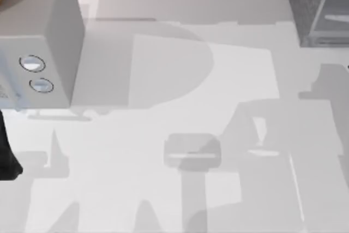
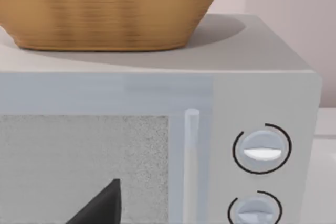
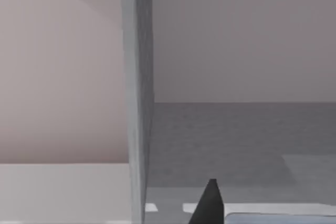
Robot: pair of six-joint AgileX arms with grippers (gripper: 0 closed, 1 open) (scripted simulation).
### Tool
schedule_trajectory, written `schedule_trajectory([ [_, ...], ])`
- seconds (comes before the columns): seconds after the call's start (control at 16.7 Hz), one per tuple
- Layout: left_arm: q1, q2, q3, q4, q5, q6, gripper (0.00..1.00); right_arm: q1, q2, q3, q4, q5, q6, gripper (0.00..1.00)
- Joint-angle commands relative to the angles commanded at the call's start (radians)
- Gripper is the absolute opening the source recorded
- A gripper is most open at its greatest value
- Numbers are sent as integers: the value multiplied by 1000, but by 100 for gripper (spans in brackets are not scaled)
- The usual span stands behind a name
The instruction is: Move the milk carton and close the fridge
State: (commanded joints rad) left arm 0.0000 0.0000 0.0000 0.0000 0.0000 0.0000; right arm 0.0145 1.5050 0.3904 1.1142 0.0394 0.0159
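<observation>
Facing fridge (image 1: 319, 9) w/ right pincer (image 3: 210, 205); left arm (image 1: 8, 156) parked.

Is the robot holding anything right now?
It cannot be told. A dark fingertip shows before the box with two dials, and another fingertip shows near the fridge, but no carton or grasp can be seen.

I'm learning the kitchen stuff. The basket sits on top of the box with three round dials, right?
Nearly. The basket does sit on top of the box, but the box has two round dials, not three. The left wrist view shows them, one above the other.
</observation>
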Motion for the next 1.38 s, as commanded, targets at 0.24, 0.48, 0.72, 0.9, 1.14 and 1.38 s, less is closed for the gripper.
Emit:
schedule_trajectory([
  [0.24, 0, 0, 0, 0, 0, 0, 100, -2, 15, 16, 1, -6, 2, 0],
  [0.48, 0, 0, 0, 0, 0, 0, 100, -44, 154, 144, -18, -63, 4, 0],
  [0.72, 0, 0, 0, 0, 0, 0, 100, -87, 387, 399, -52, -125, -4, 0],
  [0.9, 0, 0, 0, 0, 0, 0, 100, -125, 540, 614, -72, -163, -11, 0],
  [1.14, 0, 0, 0, 0, 0, 0, 100, -191, 716, 811, -119, -215, -12, 0],
  [1.38, 0, 0, 0, 0, 0, 0, 100, -221, 779, 866, -147, -243, -15, 0],
])
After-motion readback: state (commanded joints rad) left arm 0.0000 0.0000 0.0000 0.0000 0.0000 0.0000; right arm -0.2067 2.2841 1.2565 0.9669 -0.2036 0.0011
